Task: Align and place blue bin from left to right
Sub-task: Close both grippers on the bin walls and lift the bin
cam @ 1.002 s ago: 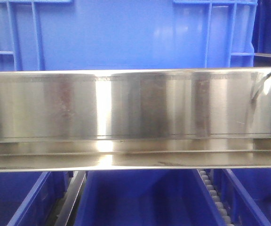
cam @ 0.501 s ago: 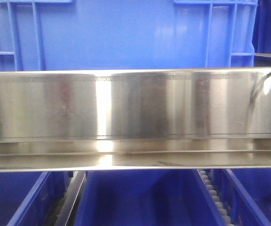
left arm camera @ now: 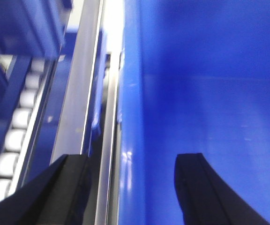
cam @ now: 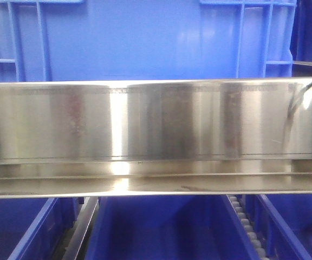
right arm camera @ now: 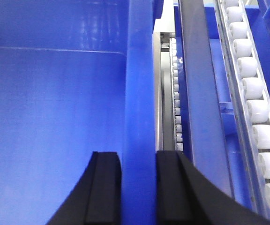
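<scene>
The blue bin (cam: 140,40) fills the upper part of the front view, its smooth wall and ribbed corners rising behind a steel beam. In the left wrist view my left gripper (left arm camera: 134,187) is open and straddles the bin's left wall rim (left arm camera: 131,117). One finger is outside over the rail, the other inside the bin, and neither touches the wall. In the right wrist view my right gripper (right arm camera: 138,187) is shut on the bin's right wall rim (right arm camera: 139,93), both pads pressed against it.
A wide steel beam (cam: 156,135) crosses the front view. Below it stand smaller blue bins (cam: 161,227) between roller rails (cam: 245,222). White roller tracks (right arm camera: 252,93) run right of the bin, and more rollers (left arm camera: 18,131) and another blue bin (left arm camera: 27,23) lie to its left.
</scene>
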{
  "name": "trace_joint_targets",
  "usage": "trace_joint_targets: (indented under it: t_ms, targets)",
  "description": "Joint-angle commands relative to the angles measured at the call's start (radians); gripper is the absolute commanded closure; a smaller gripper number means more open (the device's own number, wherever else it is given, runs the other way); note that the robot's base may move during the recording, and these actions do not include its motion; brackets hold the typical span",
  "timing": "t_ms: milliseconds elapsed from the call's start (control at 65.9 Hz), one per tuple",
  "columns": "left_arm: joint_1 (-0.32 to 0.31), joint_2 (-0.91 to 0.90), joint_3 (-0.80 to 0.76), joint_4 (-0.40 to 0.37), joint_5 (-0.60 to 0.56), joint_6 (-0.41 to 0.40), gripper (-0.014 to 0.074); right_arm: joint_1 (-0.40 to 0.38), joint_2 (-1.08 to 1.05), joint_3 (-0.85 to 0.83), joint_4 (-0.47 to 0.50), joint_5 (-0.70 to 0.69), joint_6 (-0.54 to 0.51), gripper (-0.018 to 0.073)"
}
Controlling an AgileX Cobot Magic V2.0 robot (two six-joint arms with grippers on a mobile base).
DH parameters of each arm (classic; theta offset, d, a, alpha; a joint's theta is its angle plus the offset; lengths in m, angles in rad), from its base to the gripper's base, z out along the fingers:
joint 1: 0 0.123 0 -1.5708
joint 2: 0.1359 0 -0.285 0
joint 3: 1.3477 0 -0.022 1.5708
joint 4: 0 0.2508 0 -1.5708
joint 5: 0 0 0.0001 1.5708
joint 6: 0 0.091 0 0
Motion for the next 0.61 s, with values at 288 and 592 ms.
trace_joint_targets:
  t_ms: [288,592]
  targets:
    - [-0.004,0.051,-0.008,0.021,0.005,-0.011,0.0279,-0.003,0.0,-0.005,-0.013,0.009,-0.014,0.0627]
    - [-0.004,0.055,-0.008,0.025,0.007,-0.011,0.0279,-0.003,0.0,-0.005,-0.013,-0.004,-0.014,0.0627]
